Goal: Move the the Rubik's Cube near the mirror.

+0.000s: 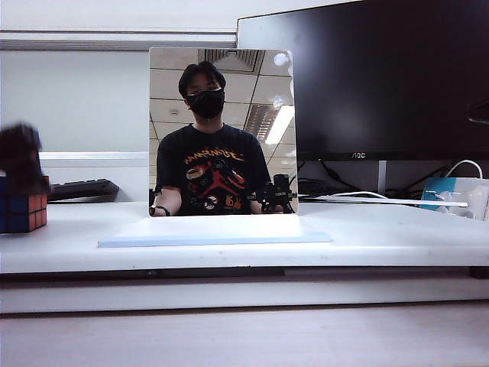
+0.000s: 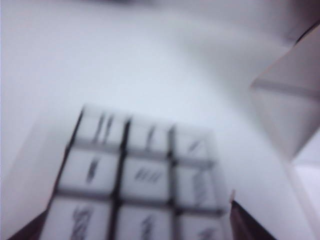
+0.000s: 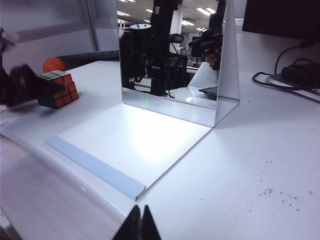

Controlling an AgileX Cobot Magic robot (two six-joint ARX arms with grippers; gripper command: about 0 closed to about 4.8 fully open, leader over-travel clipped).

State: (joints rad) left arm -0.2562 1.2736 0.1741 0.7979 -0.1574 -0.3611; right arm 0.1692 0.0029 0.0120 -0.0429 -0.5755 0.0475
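Note:
The Rubik's Cube (image 1: pixel 24 212) sits at the far left of the white table, showing blue and orange-red faces. My left gripper (image 1: pixel 19 157), a dark blur, hangs just over it. In the left wrist view the cube's pale top face (image 2: pixel 145 175) fills the space between the two dark fingertips (image 2: pixel 239 215), so the left gripper (image 2: pixel 134 212) is open and straddles it. The mirror (image 1: pixel 221 130) stands upright mid-table on its pale-blue base (image 1: pixel 214 233), well to the right of the cube. My right gripper (image 3: pixel 140 214) is shut and empty, well above the table to the right of the base (image 3: pixel 95 162).
A black monitor (image 1: pixel 382 76) stands behind the mirror on the right, with cables (image 1: pixel 367 197) and a small box (image 1: pixel 451 195) beside it. A keyboard (image 1: pixel 82 189) lies behind the cube. An orange ball (image 3: pixel 52 65) rests beyond the cube.

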